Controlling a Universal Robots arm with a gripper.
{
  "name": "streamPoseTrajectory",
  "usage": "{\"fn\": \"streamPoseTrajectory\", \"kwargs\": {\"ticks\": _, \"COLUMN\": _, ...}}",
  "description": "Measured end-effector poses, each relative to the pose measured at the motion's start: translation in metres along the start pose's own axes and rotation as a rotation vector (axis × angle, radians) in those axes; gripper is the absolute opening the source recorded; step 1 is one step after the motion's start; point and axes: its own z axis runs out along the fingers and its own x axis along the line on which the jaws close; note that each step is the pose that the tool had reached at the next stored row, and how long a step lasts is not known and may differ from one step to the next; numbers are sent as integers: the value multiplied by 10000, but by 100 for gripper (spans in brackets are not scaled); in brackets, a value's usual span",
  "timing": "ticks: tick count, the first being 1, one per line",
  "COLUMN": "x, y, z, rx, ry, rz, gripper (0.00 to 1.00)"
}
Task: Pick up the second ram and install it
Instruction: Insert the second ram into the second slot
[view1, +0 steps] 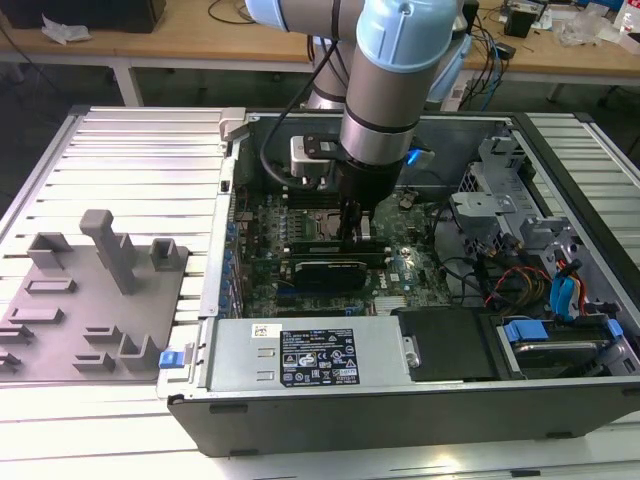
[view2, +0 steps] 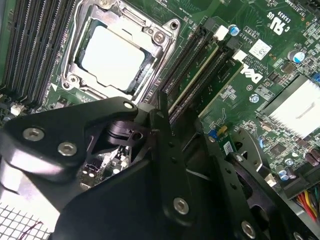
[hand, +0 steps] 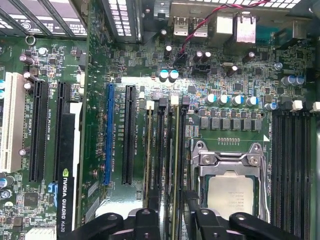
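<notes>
Your arm (view1: 385, 90) reaches straight down from the far side, wrist vertical, with the gripper (view1: 357, 228) lowered at mid-scene and its black fingers (hand: 150, 222) pointing down, set close together with a narrow gap between them.

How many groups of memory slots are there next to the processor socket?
2. One slot group lies between the processor socket and the blue expansion slot; the other slot group lies on the socket's opposite side.

Green motherboard (hand: 235, 75), blue slot (hand: 108, 132), black end effector (hand: 170, 220).
</notes>
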Motion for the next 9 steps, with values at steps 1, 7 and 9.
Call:
{"fn": "streamPoseTrajectory", "kwargs": {"ticks": 1, "x": 0, "y": 0, "z": -7, "rx": 0, "ry": 2, "rz": 0, "gripper": 33}}
{"fn": "streamPoseTrajectory", "kwargs": {"ticks": 7, "x": -35, "y": 8, "z": -174, "rx": -1, "ry": 69, "rz": 5, "gripper": 33}}
{"fn": "streamPoseTrajectory", "kwargs": {"ticks": 9, "x": -56, "y": 9, "z": -217, "rx": -2, "ry": 108, "rz": 5, "gripper": 33}}
